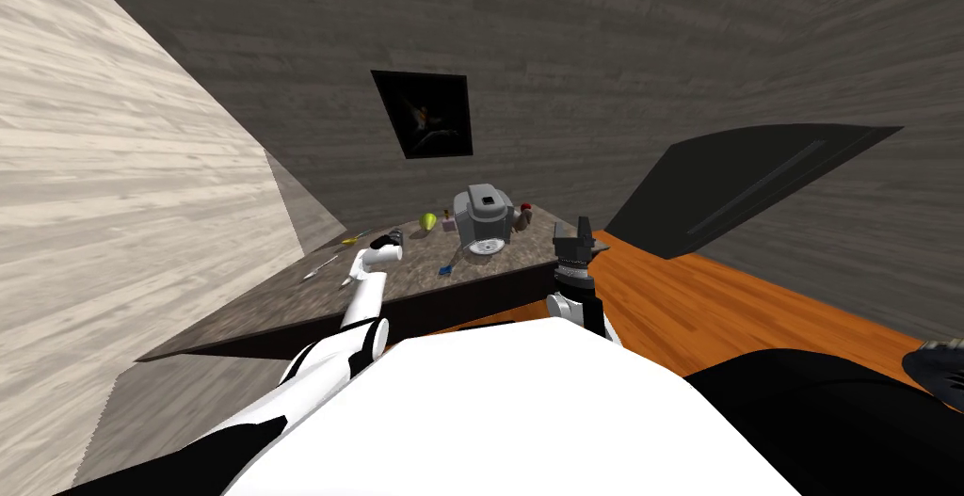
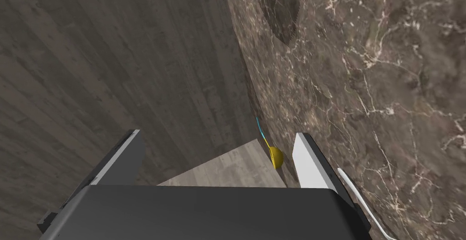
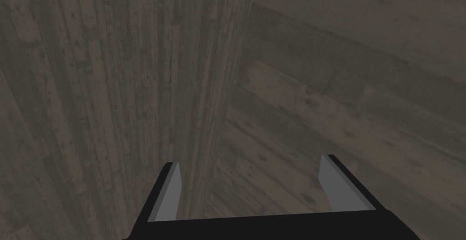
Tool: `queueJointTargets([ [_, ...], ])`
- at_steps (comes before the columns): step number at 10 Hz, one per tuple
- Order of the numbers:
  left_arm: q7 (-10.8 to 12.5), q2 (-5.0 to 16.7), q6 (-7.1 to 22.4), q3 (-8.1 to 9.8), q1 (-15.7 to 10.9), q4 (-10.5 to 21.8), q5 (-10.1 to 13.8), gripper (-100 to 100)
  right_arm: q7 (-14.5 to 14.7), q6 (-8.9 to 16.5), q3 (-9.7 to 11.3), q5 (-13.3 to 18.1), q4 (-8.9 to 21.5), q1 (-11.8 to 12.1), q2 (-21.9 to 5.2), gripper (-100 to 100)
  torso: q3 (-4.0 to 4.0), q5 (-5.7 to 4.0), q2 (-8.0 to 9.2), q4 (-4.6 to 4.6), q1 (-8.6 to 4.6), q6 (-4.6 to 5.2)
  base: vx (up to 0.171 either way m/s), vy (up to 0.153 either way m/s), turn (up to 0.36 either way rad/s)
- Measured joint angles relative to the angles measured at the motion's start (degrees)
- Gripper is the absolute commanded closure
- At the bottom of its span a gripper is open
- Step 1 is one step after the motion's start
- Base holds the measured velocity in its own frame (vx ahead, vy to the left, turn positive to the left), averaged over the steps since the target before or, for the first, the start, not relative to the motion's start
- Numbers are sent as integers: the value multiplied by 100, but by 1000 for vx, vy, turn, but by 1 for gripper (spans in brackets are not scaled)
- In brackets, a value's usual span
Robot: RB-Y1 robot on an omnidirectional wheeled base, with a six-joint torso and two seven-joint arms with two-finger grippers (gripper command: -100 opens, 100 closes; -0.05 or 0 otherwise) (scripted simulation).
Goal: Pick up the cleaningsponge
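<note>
A small blue flat thing, which may be the sponge, lies on the dark marble counter in front of a white plate. My left gripper hovers over the counter to the left of it, a short way off. In the left wrist view my left gripper is open and holds nothing. It looks along the counter's back edge by the wall. My right gripper is raised at the counter's right end, and its wrist view shows my right gripper open and empty.
A grey coffee machine stands at the back of the counter, with a green fruit left of it and a red thing to its right. A yellow scoop and a white utensil lie near my left fingers. Right of the counter is orange wood floor.
</note>
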Motion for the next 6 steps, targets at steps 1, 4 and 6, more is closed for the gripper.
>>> queueJointTargets([
  [1, -12, 11, 149, 16, -85, 123, 13, -100, 0, 0, 0, 0, 0, 0, 0, 0, 0, 1, 1, 0, 0, -2, -3, -1, -10],
  [4, -43, 65, 621, 59, -411, 485, 58, -100, 0, 0, 0, 0, 0, 0, 0, 0, 1, 0, 2, 0, -2, -2, -3, -3, -7],
  [6, -57, 103, 925, 83, -699, 820, 84, -100, 0, 0, 0, 0, 0, 0, 0, 0, 2, 0, 3, 0, -4, -1, -8, -9, -13],
])
